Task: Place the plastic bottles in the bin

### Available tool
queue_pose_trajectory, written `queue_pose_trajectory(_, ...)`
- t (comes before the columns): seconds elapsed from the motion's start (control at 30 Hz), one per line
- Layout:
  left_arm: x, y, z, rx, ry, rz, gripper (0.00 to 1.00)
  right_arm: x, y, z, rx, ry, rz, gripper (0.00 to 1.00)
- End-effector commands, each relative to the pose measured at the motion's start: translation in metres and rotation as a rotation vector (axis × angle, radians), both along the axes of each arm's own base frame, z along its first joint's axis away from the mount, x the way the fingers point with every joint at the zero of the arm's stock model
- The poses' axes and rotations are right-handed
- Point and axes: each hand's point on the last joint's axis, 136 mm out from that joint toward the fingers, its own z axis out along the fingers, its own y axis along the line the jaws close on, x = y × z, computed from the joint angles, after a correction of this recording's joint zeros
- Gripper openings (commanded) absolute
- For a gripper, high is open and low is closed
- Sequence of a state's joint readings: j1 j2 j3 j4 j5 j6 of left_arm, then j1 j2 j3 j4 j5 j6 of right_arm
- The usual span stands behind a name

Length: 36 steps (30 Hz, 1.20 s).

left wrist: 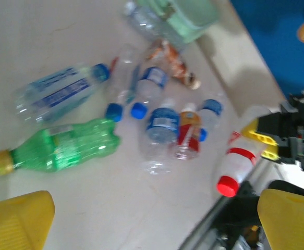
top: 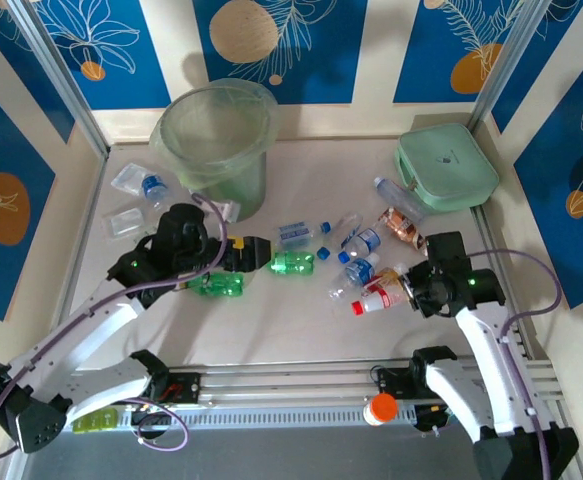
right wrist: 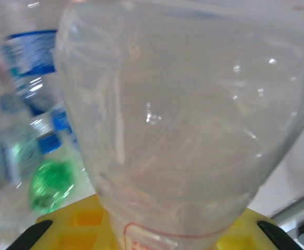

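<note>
Though overhead its red cap shows, up close the clear bottle sits clamped in the right gripper — left gripper gapes empty, green bottle at ten o'clock.

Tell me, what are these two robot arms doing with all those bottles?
They are tidying plastic bottles into the pale-green bin at the back. The right gripper is shut on a clear red-capped bottle near the table's right side. The left gripper is open and holds nothing, hovering by a green bottle. The other bottles lie scattered on the table, not yet binned.
</note>
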State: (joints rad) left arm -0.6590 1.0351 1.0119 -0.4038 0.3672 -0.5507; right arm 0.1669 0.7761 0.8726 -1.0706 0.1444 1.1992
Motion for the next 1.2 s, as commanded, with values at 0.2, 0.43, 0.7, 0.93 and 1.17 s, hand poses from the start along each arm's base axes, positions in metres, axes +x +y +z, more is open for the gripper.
queue_pose_trajectory(0.2, -0.028, -0.059, 0.041, -0.213, 0.073, -0.359, 0.99, 0.044, 0.071, 0.105, 0.106, -0.379, 0.416, 0.19)
queue_pose_trajectory(0.43, -0.042, -0.095, 0.043, -0.282, 0.083, -0.494, 0.99, 0.053, 0.091, 0.15, 0.137, -0.513, 0.479, 0.2)
queue_pose_trajectory(0.7, -0.055, -0.12, 0.04, -0.361, 0.108, -0.566, 0.96, 0.06, 0.105, 0.161, 0.206, -0.553, 0.476, 0.2)
queue_pose_trajectory(0.93, -0.063, -0.128, 0.036, -0.352, 0.109, -0.62, 0.74, 0.063, 0.108, 0.162, 0.209, -0.554, 0.474, 0.19)
queue_pose_trajectory(1.17, -0.062, -0.131, 0.033, -0.338, 0.102, -0.629, 0.35, 0.063, 0.11, 0.159, 0.21, -0.537, 0.482, 0.19)
